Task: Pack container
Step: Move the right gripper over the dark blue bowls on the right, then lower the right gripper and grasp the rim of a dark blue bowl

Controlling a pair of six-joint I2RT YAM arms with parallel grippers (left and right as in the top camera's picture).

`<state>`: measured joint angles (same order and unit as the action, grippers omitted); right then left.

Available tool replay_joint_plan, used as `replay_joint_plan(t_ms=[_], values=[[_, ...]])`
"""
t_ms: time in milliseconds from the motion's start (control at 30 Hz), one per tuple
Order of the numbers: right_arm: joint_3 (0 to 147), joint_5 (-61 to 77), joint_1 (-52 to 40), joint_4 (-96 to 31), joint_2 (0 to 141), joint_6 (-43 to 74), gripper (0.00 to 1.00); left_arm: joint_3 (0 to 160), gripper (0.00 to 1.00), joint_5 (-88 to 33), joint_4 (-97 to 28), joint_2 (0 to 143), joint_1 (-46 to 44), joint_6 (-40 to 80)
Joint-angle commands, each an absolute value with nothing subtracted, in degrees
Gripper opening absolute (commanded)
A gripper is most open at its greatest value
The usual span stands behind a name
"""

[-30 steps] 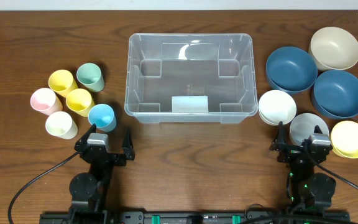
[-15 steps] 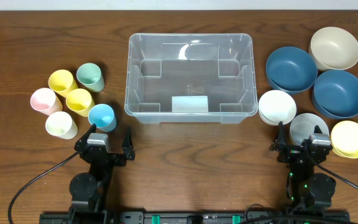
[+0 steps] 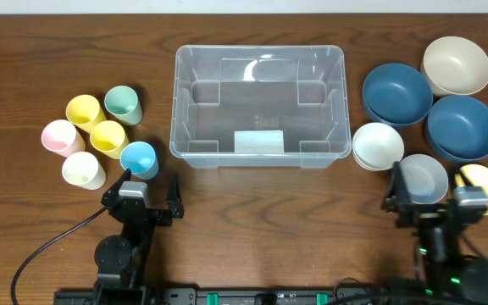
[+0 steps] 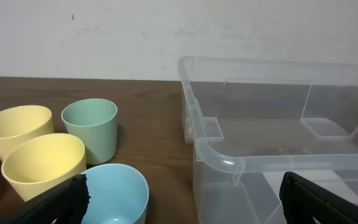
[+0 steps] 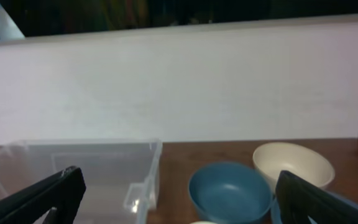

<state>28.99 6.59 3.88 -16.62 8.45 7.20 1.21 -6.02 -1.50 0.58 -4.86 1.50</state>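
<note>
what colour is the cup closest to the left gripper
Light blue; the cup shows best in the overhead view.

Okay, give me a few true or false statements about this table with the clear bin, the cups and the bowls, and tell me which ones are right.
1. No tableware lies in the container. True.
2. The cups stand to the right of the container. False: the cups are to its left, and the bowls are to its right.
3. Two of the bowls are dark blue. True.
4. The left end effector grips the light blue cup. False: the left end effector is open and empty, and the light blue cup stands on the table just beyond it.
</note>
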Motion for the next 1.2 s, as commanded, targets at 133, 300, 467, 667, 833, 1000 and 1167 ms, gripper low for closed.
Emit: replay_joint_plan(t_ms=[133, 300, 467, 667, 833, 1000, 1167], values=[[63.7, 5.8, 3.4, -39.7, 40.2, 6.6, 0.99, 0.2, 0.98, -6.9, -3.4, 0.2, -4.5, 1.8], [89.0, 6.0, 4.1, -61.7, 63.0, 5.1, 0.99, 0.2, 0.98, -6.9, -3.4, 0.2, -4.5, 1.8], [100.9, 6.1, 4.1, -72.9, 78.3, 4.4, 0.99, 0.2, 0.98, -6.9, -3.4, 0.2, -4.5, 1.8], [100.3, 4.8, 4.3, -78.0, 87.9, 3.0, 0.97, 0.2, 0.98, -6.9, -3.4, 0.2, -4.5, 1.8], [100.3, 4.3, 7.0, -79.1, 93.1, 11.6, 0.96, 0.2, 0.98, -6.9, -3.4, 0.2, -4.5, 1.8], [99.5, 3.4, 9.8, -78.5, 95.1, 17.8, 0.95, 0.2, 0.98, -6.9, -3.4, 0.2, -4.5, 1.8], [96.4, -1.5, 10.2, -74.3, 95.4, 24.4, 0.95, 0.2, 0.98, -6.9, -3.4, 0.2, -4.5, 1.8]])
